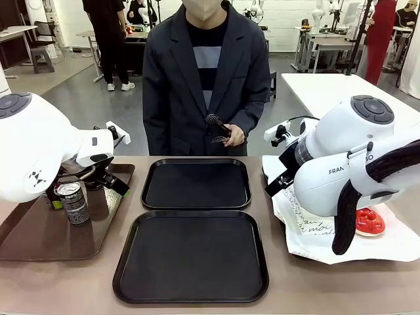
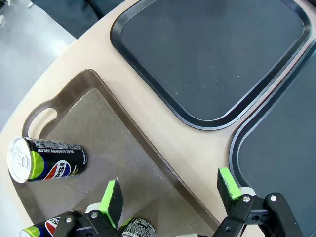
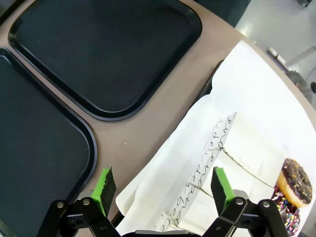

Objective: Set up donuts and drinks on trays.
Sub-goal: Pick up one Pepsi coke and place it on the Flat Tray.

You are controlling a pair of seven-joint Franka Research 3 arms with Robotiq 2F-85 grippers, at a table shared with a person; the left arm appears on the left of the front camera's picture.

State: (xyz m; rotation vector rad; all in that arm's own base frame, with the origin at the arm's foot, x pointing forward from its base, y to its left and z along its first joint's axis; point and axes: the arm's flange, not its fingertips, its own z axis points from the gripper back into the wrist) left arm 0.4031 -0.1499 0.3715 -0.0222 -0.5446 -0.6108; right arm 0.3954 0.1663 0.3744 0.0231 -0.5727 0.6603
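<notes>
- Left gripper point(image 2: 168, 186) jaws wide apart, empty, above brown handled tray point(image 2: 98, 128) holding slim black Pepsi cans point(image 2: 47, 159).
- Right gripper point(image 3: 163, 180) jaws apart over white script-printed paper point(image 3: 256, 108), near chocolate-sprinkled ring donut point(image 3: 295, 183).
- Two black square plastic trays point(image 1: 197, 187) just beside each other, mid-table.

We are looking across the surface point(image 1: 65, 282) at two trays lying in its middle, the near tray point(image 1: 191, 257) just before the far tray point(image 1: 196, 184), their edges close together. To the left, the handled tray point(image 1: 39, 236) is carrying a soda can point(image 1: 72, 203), and the left tool point(image 2: 170, 190) is hanging over that tray. To the right, a paper sheet point(image 1: 308, 243) is lying with an iced donut point(image 1: 369, 221) on it, and the right tool point(image 3: 163, 190) is hanging over the sheet's edge nearest the trays. A person point(image 1: 197, 79) is standing behind the far tray.
</notes>
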